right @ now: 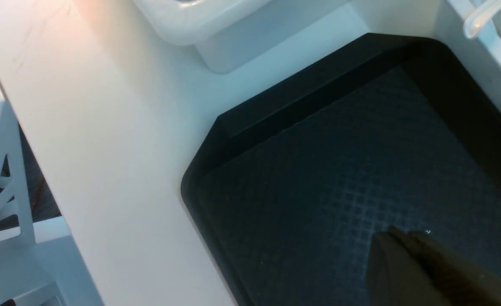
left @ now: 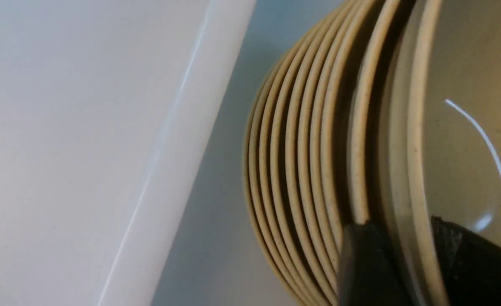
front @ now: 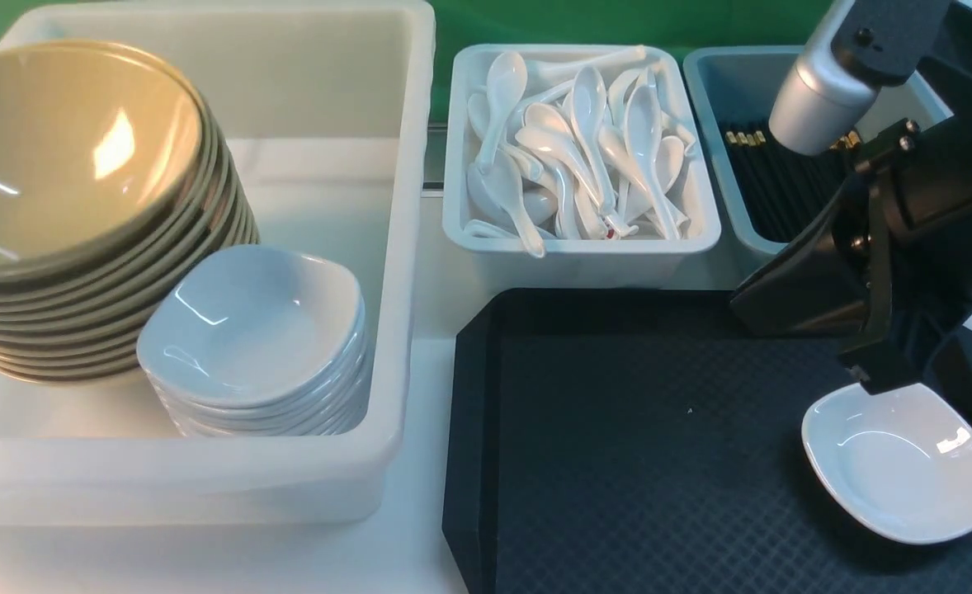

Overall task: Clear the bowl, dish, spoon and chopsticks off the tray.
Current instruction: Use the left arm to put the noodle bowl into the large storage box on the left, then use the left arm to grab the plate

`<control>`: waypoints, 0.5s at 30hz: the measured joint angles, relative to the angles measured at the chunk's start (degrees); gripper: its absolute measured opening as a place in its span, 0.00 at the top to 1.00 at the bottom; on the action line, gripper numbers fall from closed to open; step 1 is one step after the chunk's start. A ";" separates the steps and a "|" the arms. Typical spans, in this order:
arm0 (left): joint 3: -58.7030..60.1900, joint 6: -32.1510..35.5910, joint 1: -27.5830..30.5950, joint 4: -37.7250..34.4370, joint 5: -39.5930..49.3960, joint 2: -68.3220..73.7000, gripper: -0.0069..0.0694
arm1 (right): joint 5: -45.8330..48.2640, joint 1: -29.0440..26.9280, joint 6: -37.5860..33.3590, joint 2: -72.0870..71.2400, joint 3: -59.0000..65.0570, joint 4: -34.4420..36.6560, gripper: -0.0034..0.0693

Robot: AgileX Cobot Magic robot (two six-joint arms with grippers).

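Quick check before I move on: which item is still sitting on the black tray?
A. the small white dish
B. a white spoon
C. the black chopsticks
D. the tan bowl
A: the small white dish rests on the tray, towards its right side. No bowl, spoon or chopsticks show on the part of the tray in view.

Big white tub L; small white bin, grey-blue bin R.
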 joint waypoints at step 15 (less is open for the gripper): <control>-4.42 -6.08 -0.86 7.16 0.62 -8.61 0.16 | 0.00 0.00 -0.43 0.00 0.00 -0.06 0.89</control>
